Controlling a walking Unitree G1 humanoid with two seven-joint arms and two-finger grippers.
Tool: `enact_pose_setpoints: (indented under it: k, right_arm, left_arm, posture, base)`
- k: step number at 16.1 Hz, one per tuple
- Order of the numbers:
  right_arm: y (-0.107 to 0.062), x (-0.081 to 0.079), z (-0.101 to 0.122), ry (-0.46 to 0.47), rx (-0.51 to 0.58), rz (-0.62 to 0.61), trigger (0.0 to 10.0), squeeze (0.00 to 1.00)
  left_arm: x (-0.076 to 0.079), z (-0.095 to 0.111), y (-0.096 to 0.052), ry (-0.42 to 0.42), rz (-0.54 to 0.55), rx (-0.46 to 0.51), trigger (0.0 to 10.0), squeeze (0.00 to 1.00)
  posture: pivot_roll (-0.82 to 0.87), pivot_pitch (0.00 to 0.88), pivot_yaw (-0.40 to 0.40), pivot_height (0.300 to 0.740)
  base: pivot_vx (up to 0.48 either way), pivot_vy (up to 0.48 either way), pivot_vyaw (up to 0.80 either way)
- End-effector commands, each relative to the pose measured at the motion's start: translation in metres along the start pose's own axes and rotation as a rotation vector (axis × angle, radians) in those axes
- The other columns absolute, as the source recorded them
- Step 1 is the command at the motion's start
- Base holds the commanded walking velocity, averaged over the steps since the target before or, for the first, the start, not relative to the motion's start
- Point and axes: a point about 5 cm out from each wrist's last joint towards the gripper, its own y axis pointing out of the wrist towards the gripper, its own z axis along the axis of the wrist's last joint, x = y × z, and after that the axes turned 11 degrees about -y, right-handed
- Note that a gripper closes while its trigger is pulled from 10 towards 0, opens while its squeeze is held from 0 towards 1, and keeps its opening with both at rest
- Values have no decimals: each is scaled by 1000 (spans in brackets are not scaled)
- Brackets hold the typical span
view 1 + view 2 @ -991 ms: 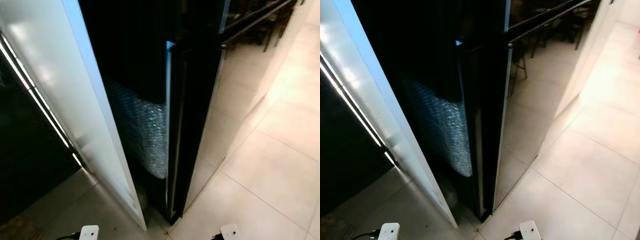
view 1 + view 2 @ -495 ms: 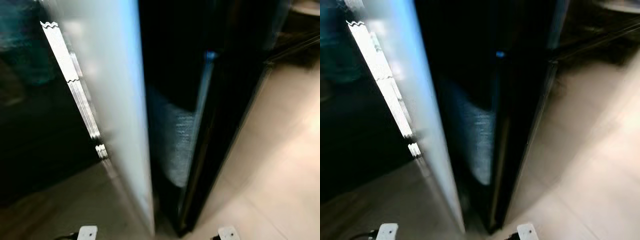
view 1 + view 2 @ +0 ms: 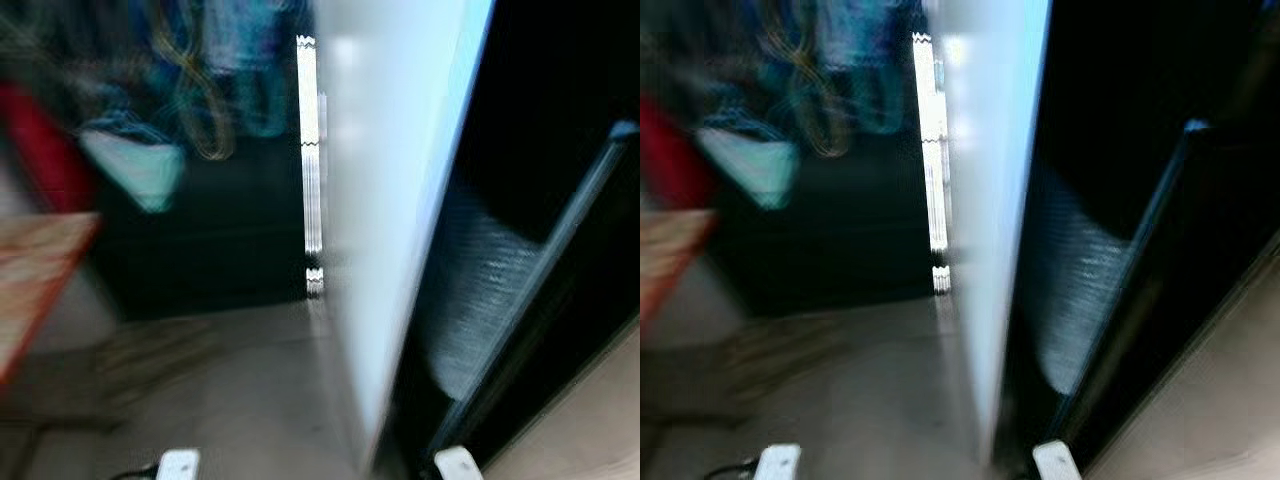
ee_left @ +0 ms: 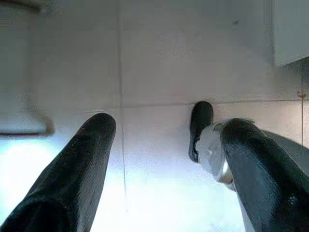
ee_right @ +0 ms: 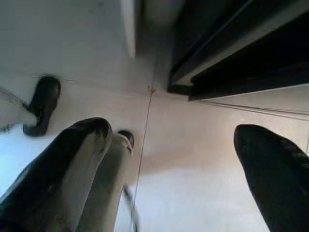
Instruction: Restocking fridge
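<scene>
Beside the white panel by the fridge you stand empty-handed: the left gripper and right gripper both hang low with fingers spread, pointing at pale floor tiles. By my reading you are between carries, turning towards blurred coloured hanging things on your left. Next, you need steady footing, a sharp view, then a reach. The dark gap beside the fridge lies on your right.
</scene>
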Motion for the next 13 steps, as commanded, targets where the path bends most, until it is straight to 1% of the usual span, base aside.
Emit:
enact_pose_setpoints:
  k: [1,6,13]
  right_arm:
    - [1,-3,3,-10,1,13,10000,0]
    - [1,-3,4,-12,-1,18,10000,0]
    - [1,-2,5,-36,-1,25,10000,0]
  left_arm:
    - [-5,0,0,1,13,-7,10000,0]
    - [-5,1,0,-2,15,-2,10000,0]
    - [-4,1,0,-12,20,4,10000,0]
  posture:
    - [-54,0,-7,740]
    - [-62,0,-5,740]
    - [-59,0,-10,740]
  base:
    - [0,0,800]
    - [0,0,800]
    - [0,0,800]
